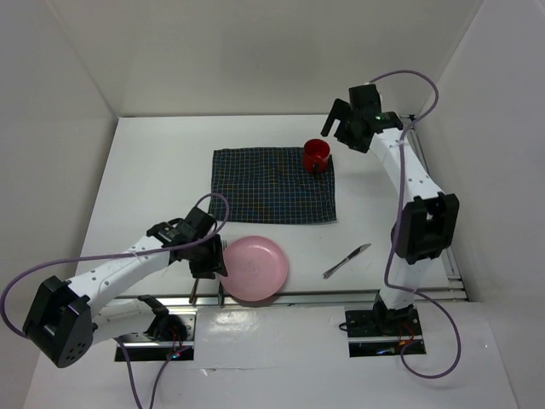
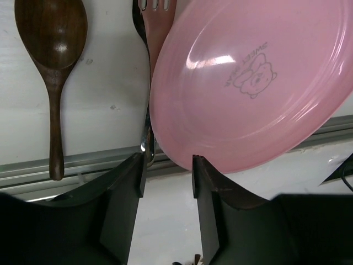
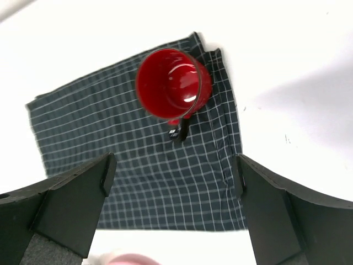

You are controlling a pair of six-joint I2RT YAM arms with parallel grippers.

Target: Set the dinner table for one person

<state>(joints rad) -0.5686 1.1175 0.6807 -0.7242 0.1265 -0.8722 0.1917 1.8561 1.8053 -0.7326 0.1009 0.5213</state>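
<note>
The white dinner table (image 1: pixel 153 170) carries a dark checked placemat (image 1: pixel 272 185) at its middle. A red mug (image 1: pixel 316 155) stands on the mat's far right corner, also in the right wrist view (image 3: pixel 174 83). A pink plate (image 1: pixel 255 268) lies at the table's near edge. My left gripper (image 1: pixel 213 260) is open at the plate's left rim; in the left wrist view (image 2: pixel 168 165) the plate (image 2: pixel 253 77) lies just past its tips, nothing between the jaws. My right gripper (image 1: pixel 334 119) hangs open and empty above the mug, with its jaws wide (image 3: pixel 174 176).
A wooden spoon (image 2: pixel 52 66) lies left of the plate, with a slotted fork (image 2: pixel 159 25) partly under the plate's rim. A metal knife (image 1: pixel 347 261) lies right of the plate. A metal rail (image 1: pixel 341 296) runs along the near edge. White walls enclose the table.
</note>
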